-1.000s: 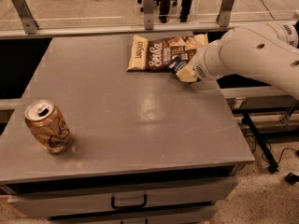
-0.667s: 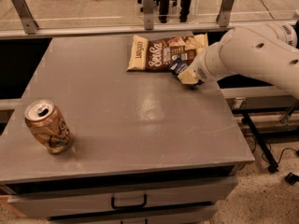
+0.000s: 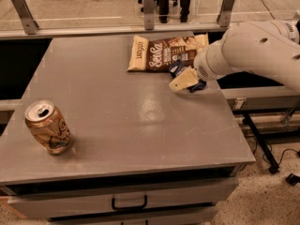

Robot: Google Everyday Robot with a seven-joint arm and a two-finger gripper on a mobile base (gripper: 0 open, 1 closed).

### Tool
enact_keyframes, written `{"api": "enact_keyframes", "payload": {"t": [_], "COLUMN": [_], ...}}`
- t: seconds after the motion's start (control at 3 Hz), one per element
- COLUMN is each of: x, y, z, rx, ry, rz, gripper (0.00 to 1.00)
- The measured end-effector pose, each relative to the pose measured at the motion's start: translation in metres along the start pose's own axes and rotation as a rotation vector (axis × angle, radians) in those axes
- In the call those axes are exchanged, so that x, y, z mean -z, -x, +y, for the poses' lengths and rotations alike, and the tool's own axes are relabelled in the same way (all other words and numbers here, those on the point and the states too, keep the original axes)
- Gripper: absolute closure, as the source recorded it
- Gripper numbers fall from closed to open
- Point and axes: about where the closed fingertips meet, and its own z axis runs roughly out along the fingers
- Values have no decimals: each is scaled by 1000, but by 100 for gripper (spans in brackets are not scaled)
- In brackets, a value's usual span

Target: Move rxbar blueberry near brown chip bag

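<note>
On the grey table (image 3: 117, 139), the brown chip bag (image 3: 161, 54) lies at 1 o'clock, its white script unreadable. A tan soda can (image 3: 48, 127) sits at 8 o'clock. The gripper (image 3: 185, 81), at 2 o'clock, covers the rxbar blueberry (image 3: 176, 69), which is just beside the bag's 5 o'clock corner. Whether it grips the bar cannot be told.

Gripper (image 3: 185, 80): low over the table's right rear, just before the bag.
Bag (image 3: 159, 55): lies flat, blocks rear centre.
Arm (image 3: 255, 50): crosses the right edge.
Can (image 3: 48, 127): stands front-left.
Table (image 3: 140, 125): middle and front-right open for passage.
</note>
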Motion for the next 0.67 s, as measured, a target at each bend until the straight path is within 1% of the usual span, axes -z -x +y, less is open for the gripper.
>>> {"api": "enact_keyframes", "payload": {"t": [0.33,0.67], "x": [20,78], "y": [14,41], "z": [-21,-61], "rx": [-34,-64], "ry": [-21,-80], "rz": [-64,-208], "gripper": [0,0]}}
